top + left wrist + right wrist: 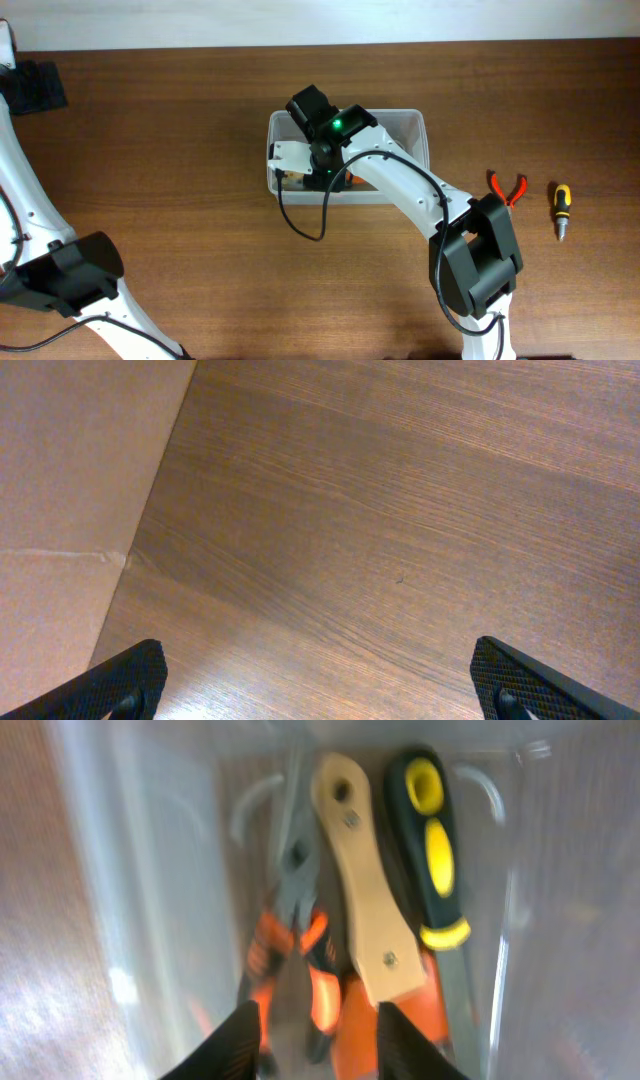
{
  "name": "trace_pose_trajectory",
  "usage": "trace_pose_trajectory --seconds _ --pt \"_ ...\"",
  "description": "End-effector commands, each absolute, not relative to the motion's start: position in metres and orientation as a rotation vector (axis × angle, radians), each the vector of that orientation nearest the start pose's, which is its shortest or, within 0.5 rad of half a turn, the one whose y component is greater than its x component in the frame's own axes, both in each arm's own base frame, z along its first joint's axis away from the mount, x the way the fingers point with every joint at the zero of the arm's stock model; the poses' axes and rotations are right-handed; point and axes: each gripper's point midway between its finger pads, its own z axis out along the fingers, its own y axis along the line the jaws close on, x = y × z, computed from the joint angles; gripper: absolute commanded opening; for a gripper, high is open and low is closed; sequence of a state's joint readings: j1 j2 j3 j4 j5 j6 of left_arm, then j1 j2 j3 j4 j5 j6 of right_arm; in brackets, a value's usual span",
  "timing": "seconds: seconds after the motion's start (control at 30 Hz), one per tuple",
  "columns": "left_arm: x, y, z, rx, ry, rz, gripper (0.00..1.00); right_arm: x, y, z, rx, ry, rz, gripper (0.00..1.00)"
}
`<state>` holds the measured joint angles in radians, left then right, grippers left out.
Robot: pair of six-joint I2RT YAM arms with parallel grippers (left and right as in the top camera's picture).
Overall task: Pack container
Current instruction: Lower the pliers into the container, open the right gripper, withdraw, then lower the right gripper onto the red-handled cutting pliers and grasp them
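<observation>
Right gripper (pixel 320 1040) was seen half-parted inside the container (pixel 412 130), set mid-table, over pliers (pixel 290 935), a wooden handle (pixel 365 890) and 1 flat-bladed tool; grip could not be told. Left gripper (pixel 318 685) was held wide above the table (pixel 380 510)

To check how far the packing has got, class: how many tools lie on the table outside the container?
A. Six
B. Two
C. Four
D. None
B: in the overhead view only the red-handled pliers and a yellow-and-black screwdriver lie on the table, both to the right of the container.
</observation>
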<state>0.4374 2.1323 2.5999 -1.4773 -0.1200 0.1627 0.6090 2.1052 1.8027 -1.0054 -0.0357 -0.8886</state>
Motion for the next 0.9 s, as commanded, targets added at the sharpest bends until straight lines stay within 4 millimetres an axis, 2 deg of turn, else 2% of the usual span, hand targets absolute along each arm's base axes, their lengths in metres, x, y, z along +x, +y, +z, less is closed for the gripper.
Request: trace_pose_trajectory --seconds 0.0,0.07,0.17,0.2,0.23,0.3,0.4,0.47,0.53,0.7,0.77,0.87 --pt "0.428 0.224 0.296 -0.421 2.573 0.362 0.99 0.401 0.255 0.113 -1.920 2.083 -0.229 0.34" --pt "0.428 0.223 0.296 -0.421 2.573 0.362 0.99 0.411 0.247 0.130 -1.833 2.105 -0.322 0.31" --pt "0.428 0.223 0.296 -0.421 2.573 0.362 0.99 0.432 0.227 0.168 -1.558 2.185 -0.463 0.29" --pt "0.428 0.223 0.296 -0.421 2.573 0.362 0.99 0.448 0.207 0.201 -1.249 2.264 -0.489 0.33" --pt "0.428 0.223 0.296 -0.421 2.573 0.362 0.99 0.454 0.196 0.214 -1.102 2.297 -0.485 0.37" --pt "0.428 0.223 0.296 -0.421 2.573 0.362 0.99 0.465 0.143 0.259 -0.597 2.394 -0.409 0.64" --pt "0.428 0.223 0.296 -0.421 2.573 0.362 0.99 0.465 0.090 0.278 -0.286 2.471 -0.291 0.80" --pt "0.428 0.223 0.296 -0.421 2.573 0.362 0.99 0.460 0.057 0.276 -0.142 2.541 -0.184 0.85" --pt "0.428 0.223 0.296 -0.421 2.573 0.362 0.99 0.452 0.023 0.265 0.009 2.622 -0.090 0.84" --pt "0.428 0.223 0.296 -0.421 2.573 0.362 0.99 0.424 -0.044 0.225 0.363 2.797 0.041 0.82" --pt "0.428 0.223 0.296 -0.421 2.573 0.362 0.99 0.412 -0.065 0.208 0.465 2.851 0.032 0.82" --pt "0.428 0.223 0.296 -0.421 2.573 0.362 0.99 0.392 -0.083 0.181 0.556 2.931 0.027 0.82"
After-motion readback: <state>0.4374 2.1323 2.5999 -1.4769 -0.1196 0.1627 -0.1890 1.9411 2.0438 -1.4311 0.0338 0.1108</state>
